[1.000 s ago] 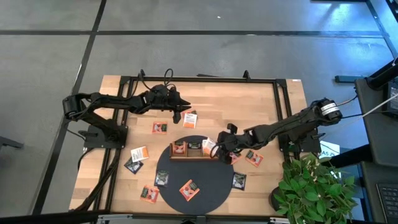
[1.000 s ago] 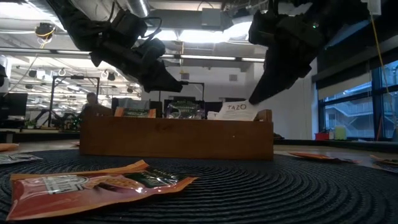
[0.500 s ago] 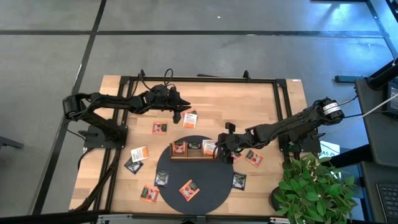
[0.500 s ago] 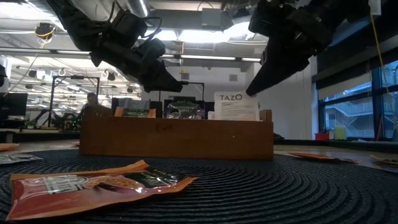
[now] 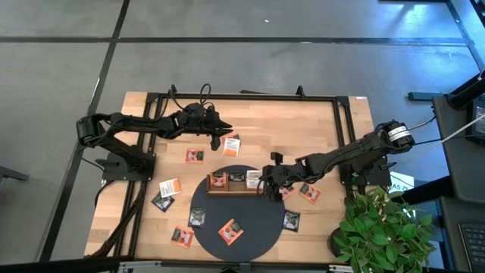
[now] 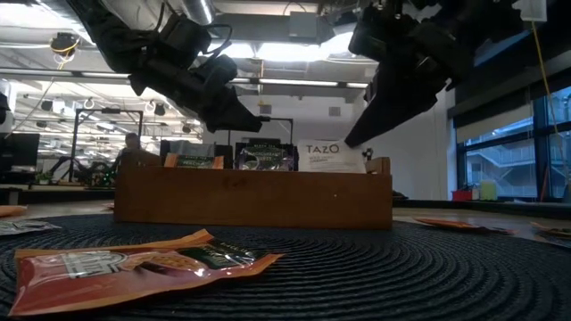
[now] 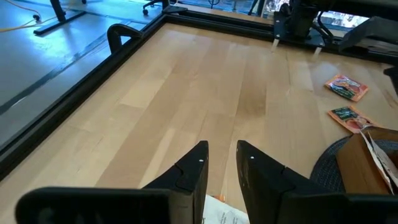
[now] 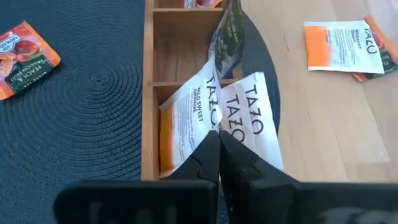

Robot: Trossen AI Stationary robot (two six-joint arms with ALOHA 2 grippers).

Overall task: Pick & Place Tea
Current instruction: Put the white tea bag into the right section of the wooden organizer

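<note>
A brown wooden tray [image 5: 227, 190] stands on the round dark mat [image 5: 250, 224]. Its left and middle compartments hold an orange [image 6: 192, 160] and a black tea sachet [image 6: 265, 157]. My right gripper [image 8: 219, 140] is at the tray's right end, shut on a white tea sachet [image 6: 326, 156] that stands in the right compartment. A second white sachet [image 8: 252, 118] leans beside it. My left gripper [image 7: 221, 165] hangs open above a white sachet [image 5: 233, 145] that lies flat on the table beyond the tray. My right gripper pinches the white sachet by its upper edge [image 8: 211, 127] between its two fingers, right where the two white sachets meet. The fingers slant down from the table's right side. The sachet stands nearly upright with its lower part inside the tray's right compartment.
Loose sachets lie flat around the tray: an orange one [image 5: 230, 231] on the mat's near part, and others on the wood at the left [image 5: 169, 187], at the right [image 5: 309, 192] and by the near edge [image 5: 182, 236]. A potted plant [image 5: 379, 235] stands at the near right corner.
My right gripper has rolled at the wrist above the tray's right end. The white sachet in it swung from tilted to upright, then sank lower into the right compartment.
</note>
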